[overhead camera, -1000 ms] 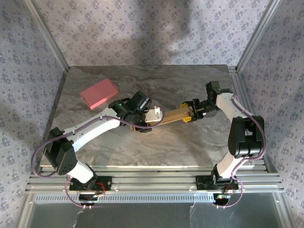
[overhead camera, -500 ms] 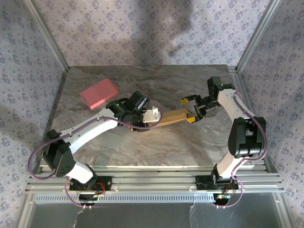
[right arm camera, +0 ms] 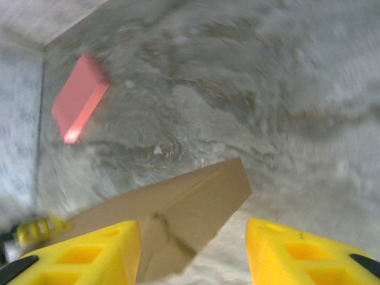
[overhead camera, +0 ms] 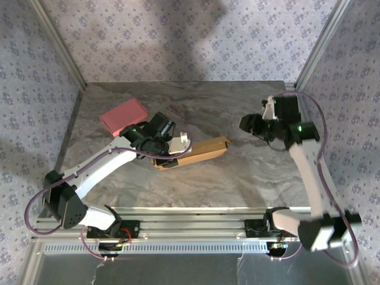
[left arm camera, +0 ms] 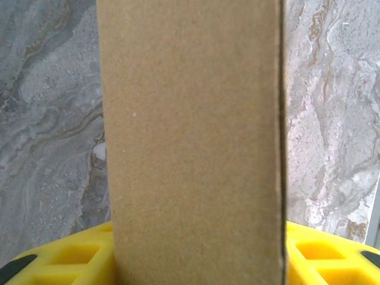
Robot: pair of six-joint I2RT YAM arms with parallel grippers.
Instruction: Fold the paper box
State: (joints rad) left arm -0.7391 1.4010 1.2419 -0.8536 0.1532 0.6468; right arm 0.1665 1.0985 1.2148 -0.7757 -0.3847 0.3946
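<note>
The right gripper (overhead camera: pixel 249 123) is backing off the paper box (overhead camera: pixel 202 151), jaws apart; the left gripper (overhead camera: pixel 176 145) is clamping it mid-fold, regrasp probably next.

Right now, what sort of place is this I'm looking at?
Probably a robotics lab test cell, not a home: a marble-look table boxed in by aluminium frame rails and patterned backdrop walls, with a paper box laid out for handling.

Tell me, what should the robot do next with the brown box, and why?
Probably lower the right gripper onto the free right end of the paper box. The left gripper pinches only its left end, while the right one hangs open, touching nothing, so folding likely needs a second grip.
</note>
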